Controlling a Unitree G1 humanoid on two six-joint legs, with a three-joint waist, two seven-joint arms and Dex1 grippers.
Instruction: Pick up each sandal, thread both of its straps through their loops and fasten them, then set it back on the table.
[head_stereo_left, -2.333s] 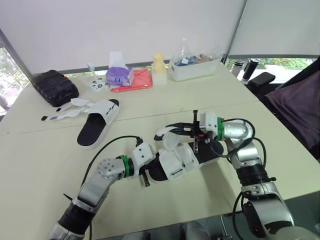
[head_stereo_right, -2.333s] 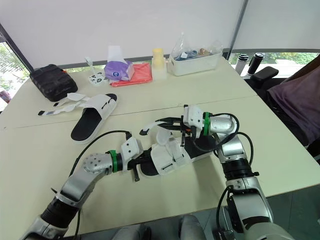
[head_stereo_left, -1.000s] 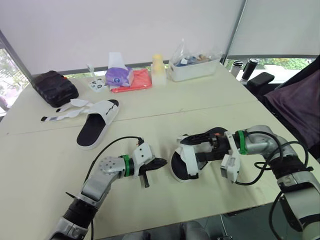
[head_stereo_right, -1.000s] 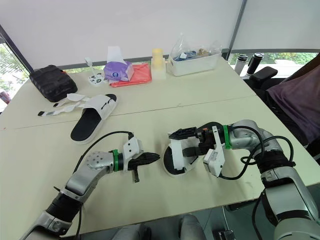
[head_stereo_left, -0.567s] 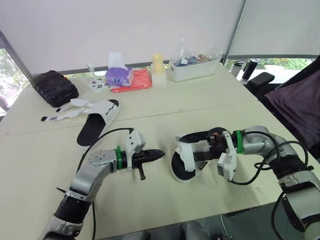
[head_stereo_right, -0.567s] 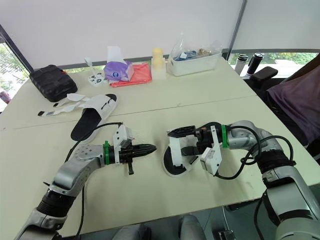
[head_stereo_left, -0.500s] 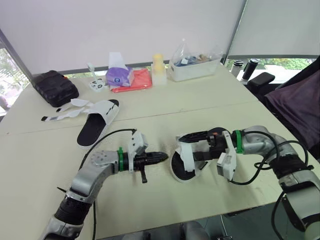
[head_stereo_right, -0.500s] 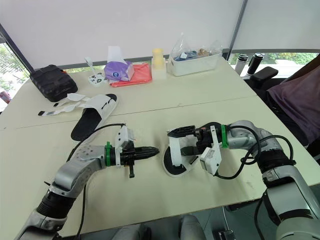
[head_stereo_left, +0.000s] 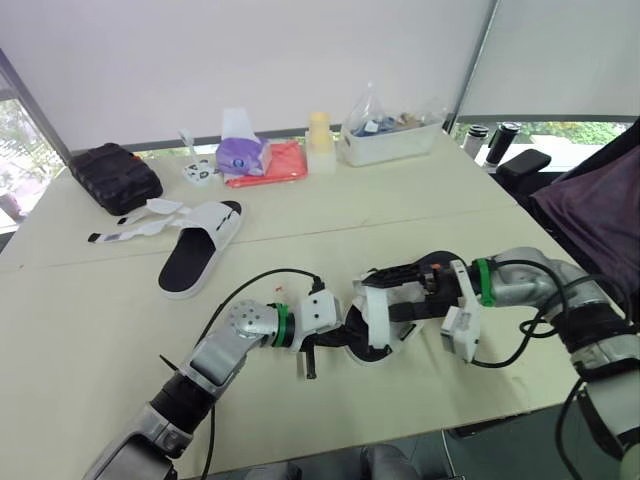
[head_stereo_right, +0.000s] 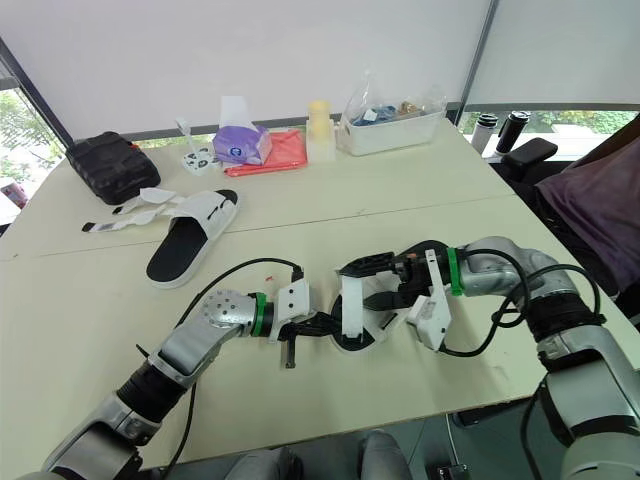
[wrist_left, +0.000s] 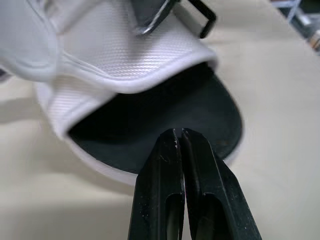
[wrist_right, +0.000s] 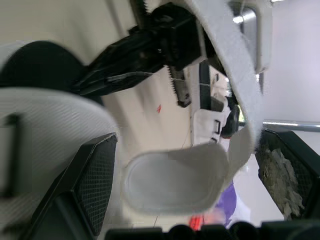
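My right gripper (head_stereo_left: 378, 295) grips a white sandal with a black footbed (head_stereo_left: 377, 318) across its upper and holds it tilted on its side just over the table (head_stereo_left: 420, 215). A loose white strap (wrist_right: 175, 187) curls between that gripper's fingers (wrist_right: 92, 185). Shut and holding nothing, my left gripper (head_stereo_left: 336, 335) has its tips at the sandal's toe, over the black footbed (wrist_left: 165, 115). The second sandal (head_stereo_left: 200, 245) lies flat at the far left with its straps (head_stereo_left: 140, 215) spread loose.
Along the back edge stand a black pouch (head_stereo_left: 115, 178), a purple tissue pack (head_stereo_left: 240, 152), a red cloth (head_stereo_left: 280, 162), a pale yellow cup (head_stereo_left: 320, 130) and a clear tub of small items (head_stereo_left: 390, 135). A dark chair (head_stereo_left: 520, 160) sits at the right.
My left gripper has moved right, from a gap beside the sandal to its toe. The right gripper and the sandal have hardly moved. The camera shifted slightly.
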